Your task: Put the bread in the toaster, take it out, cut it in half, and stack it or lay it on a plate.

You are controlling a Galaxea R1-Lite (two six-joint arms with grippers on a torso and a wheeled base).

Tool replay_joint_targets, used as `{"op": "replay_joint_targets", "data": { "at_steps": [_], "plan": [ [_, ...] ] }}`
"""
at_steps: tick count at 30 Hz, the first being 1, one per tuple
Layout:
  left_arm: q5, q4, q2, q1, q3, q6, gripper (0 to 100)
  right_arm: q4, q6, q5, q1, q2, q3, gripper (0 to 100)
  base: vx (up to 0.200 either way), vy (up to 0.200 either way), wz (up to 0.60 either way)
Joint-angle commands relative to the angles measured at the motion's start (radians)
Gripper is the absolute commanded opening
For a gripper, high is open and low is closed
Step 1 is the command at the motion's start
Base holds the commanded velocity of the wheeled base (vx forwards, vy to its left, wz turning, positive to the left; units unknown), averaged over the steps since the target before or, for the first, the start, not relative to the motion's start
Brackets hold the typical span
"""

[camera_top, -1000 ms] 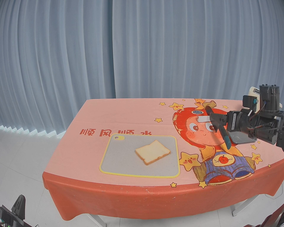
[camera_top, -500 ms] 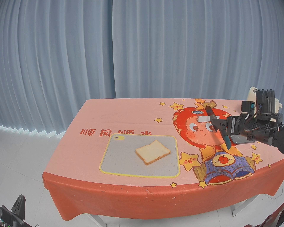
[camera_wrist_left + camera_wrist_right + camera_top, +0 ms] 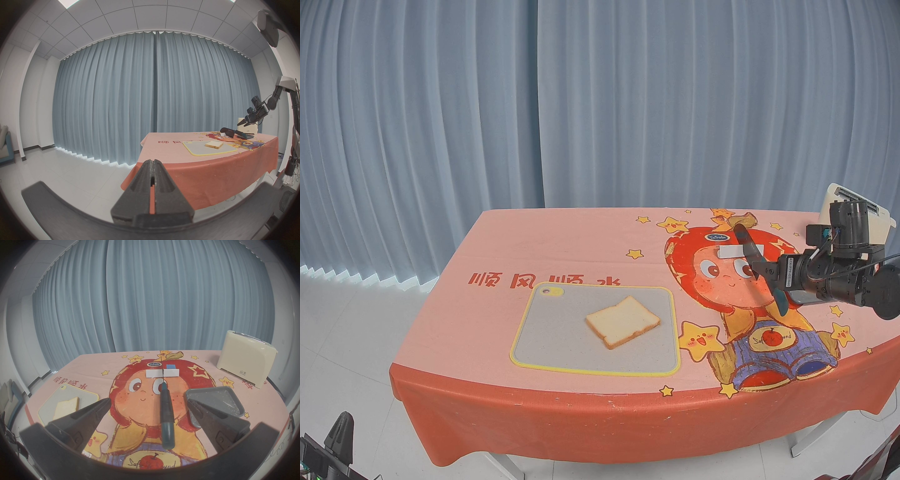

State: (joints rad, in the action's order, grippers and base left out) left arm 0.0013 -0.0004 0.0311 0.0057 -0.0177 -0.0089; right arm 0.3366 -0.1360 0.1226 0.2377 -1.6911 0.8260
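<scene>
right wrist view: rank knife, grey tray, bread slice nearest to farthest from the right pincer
1. knife: just below the right pincer, centred
2. grey tray: just to the robot's right
3. bread slice: far left, on the cutting board

A whole bread slice (image 3: 623,321) lies flat on the cutting board (image 3: 562,334). The knife (image 3: 166,410) lies beside the grey plate (image 3: 218,397), near the cream toaster (image 3: 247,358).
</scene>
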Motion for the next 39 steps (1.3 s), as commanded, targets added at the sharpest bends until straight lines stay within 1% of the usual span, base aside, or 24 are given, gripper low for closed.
{"op": "replay_joint_targets", "data": {
  "at_steps": [1, 4, 11, 19, 22, 23, 26, 39],
  "plan": [
    [0.000, -0.001, 0.001, 0.000, 0.018, 0.000, 0, 0.001, 0.006, -0.014, -0.015, -0.032, 0.002, 100, 0.000, 0.000, 0.00],
    [0.000, -0.001, 0.001, 0.000, 0.018, 0.000, 0, 0.001, 0.007, -0.017, -0.026, -0.039, 0.005, 100, 0.000, 0.000, 0.00],
    [0.000, -0.001, 0.001, 0.000, 0.018, 0.000, 0, 0.002, -0.002, -0.024, -0.055, -0.073, 0.045, 100, 0.000, 0.000, 0.00],
    [0.000, -0.001, 0.001, 0.000, 0.018, 0.000, 0, 0.004, -0.005, -0.024, -0.055, -0.085, 0.048, 100, 0.000, 0.000, 0.00],
    [0.000, 0.000, 0.001, 0.000, 0.018, 0.000, 0, 0.036, -0.005, -0.024, -0.057, -0.096, 0.047, 100, 0.000, 0.000, 0.00],
    [0.000, -0.001, 0.001, 0.000, 0.018, 0.000, 0, 0.076, -0.005, -0.024, -0.055, -0.104, 0.039, 100, 0.000, 0.000, 0.00],
    [0.000, 0.000, 0.001, 0.000, 0.018, 0.000, 0, 0.105, -0.002, -0.023, -0.055, -0.122, 0.036, 100, 0.000, 0.000, 0.00],
    [0.000, -0.001, 0.001, 0.000, 0.018, 0.000, 0, 0.105, 0.001, -0.023, -0.051, -0.130, 0.027, 100, 0.000, 0.000, 0.00]
  ]
}}
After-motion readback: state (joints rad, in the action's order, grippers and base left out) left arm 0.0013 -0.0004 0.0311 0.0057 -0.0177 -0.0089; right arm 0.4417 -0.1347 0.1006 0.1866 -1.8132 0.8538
